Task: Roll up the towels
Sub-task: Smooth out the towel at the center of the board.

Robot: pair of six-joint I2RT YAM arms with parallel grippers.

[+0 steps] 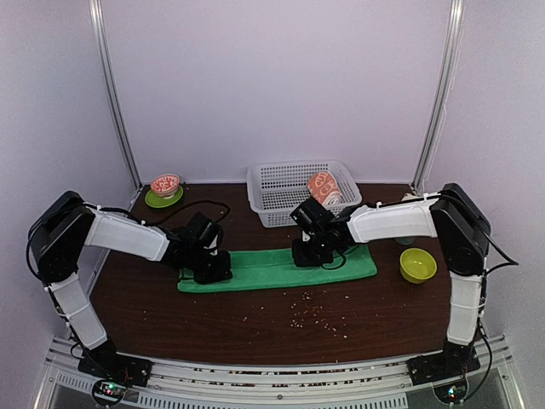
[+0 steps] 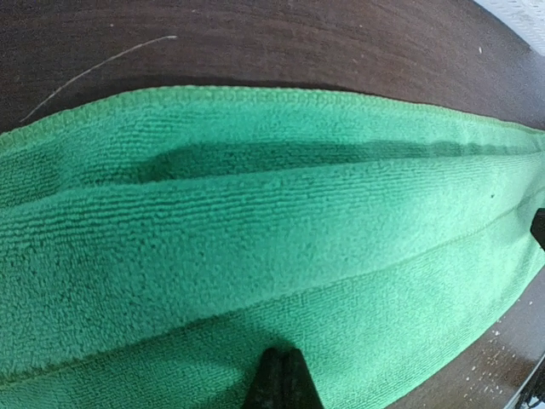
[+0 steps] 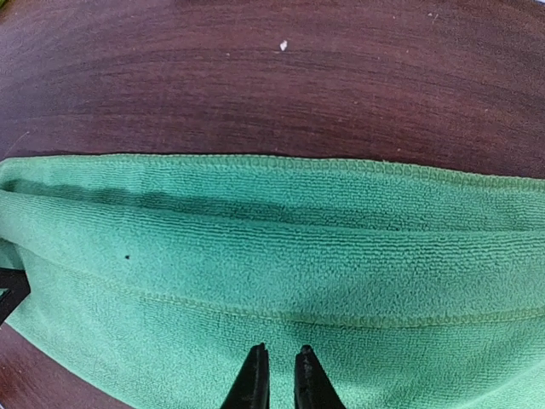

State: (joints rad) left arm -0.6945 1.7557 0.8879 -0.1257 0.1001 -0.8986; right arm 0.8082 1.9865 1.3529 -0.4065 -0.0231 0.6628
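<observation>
- Top: basket (image 1: 281, 183) holds the rolled bunny towel (image 1: 324, 189). Green towel (image 1: 277, 267) lies strip-folded on the table (image 1: 170, 315), bowl (image 1: 417, 265) to its right, crumbs (image 1: 315, 311) nearer.
- Left wrist: my left gripper (image 2: 281, 365) is closed, tips on the green towel.
- Right wrist: my right gripper (image 3: 279, 365) is nearly closed on it; grip unclear.

Dark wood table (image 1: 255, 319) carries a green towel (image 1: 264, 266) folded into a long strip mid-table, white basket (image 1: 281, 183) at back centre, green plate (image 1: 153, 201) back left, yellow-green bowl (image 1: 417, 265) right, and crumbs (image 1: 311, 311) scattered front centre.
</observation>
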